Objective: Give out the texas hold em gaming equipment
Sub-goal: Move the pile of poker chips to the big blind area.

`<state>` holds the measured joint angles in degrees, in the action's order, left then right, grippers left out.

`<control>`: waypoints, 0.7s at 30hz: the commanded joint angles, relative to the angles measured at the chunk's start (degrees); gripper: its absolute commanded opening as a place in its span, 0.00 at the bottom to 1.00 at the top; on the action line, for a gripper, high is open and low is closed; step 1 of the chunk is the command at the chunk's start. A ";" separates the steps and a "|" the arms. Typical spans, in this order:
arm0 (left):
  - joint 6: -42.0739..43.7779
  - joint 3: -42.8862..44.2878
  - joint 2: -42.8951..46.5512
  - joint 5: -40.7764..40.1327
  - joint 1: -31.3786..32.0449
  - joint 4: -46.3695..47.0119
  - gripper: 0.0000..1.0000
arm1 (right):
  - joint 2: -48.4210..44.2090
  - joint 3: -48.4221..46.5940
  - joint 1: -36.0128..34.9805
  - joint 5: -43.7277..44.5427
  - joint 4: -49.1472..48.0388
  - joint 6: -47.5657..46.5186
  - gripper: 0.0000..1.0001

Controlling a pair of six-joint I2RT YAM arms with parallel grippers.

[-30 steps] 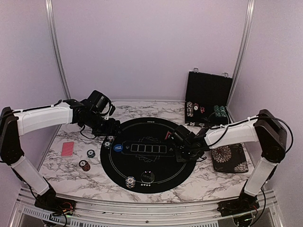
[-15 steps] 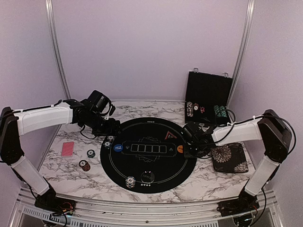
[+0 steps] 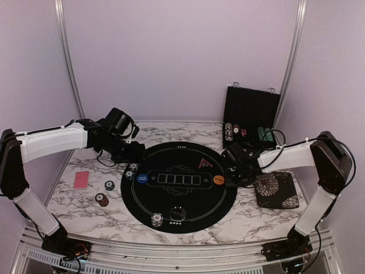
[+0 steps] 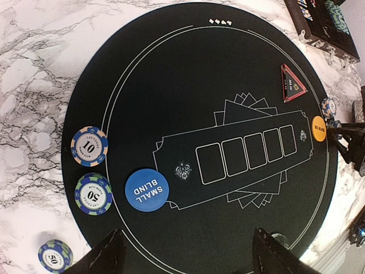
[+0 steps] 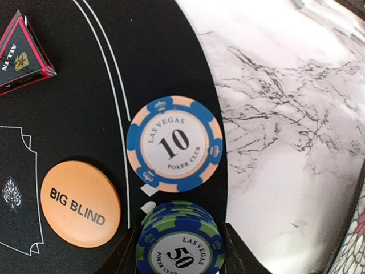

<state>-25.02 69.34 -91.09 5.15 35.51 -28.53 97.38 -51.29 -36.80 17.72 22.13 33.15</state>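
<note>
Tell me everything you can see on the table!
table: one, white marble, underneath.
mat: one, black, table's middle.
blue button: one, mat's left.
orange button: one, mat's right.
black button: one, mat's near edge.
triangle: one, black-red, on mat.
card: one, red, table's left.
chips: six spots, blue-green-red, around mat's edge.
case: one, black, back right.
pad: one, flowery, right.
left tool: open, empty.
right tool: shut on green chip stack.

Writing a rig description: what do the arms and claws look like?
The left arm and right arm each have white shells between black joints, with thin black cables running alongside. The left claw and right claw are black, with two tapered fingers each.
</note>
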 commanded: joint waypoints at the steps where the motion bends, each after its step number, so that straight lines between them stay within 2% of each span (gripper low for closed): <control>1: 0.85 1.76 -0.93 0.36 -0.30 -0.61 0.78 | 3.64 2.00 2.30 2.16 5.52 -1.50 0.36; 9: 0.83 1.88 -1.11 0.31 -0.35 -0.71 0.78 | 4.10 1.72 2.32 1.57 5.20 -1.78 0.38; 21: 0.71 1.82 -1.07 0.40 -0.28 -0.70 0.78 | 2.10 1.12 2.37 -0.32 6.28 -2.05 0.48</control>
<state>-25.02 69.38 -91.13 5.15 35.51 -28.56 97.60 -51.55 -35.73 17.10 21.91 31.73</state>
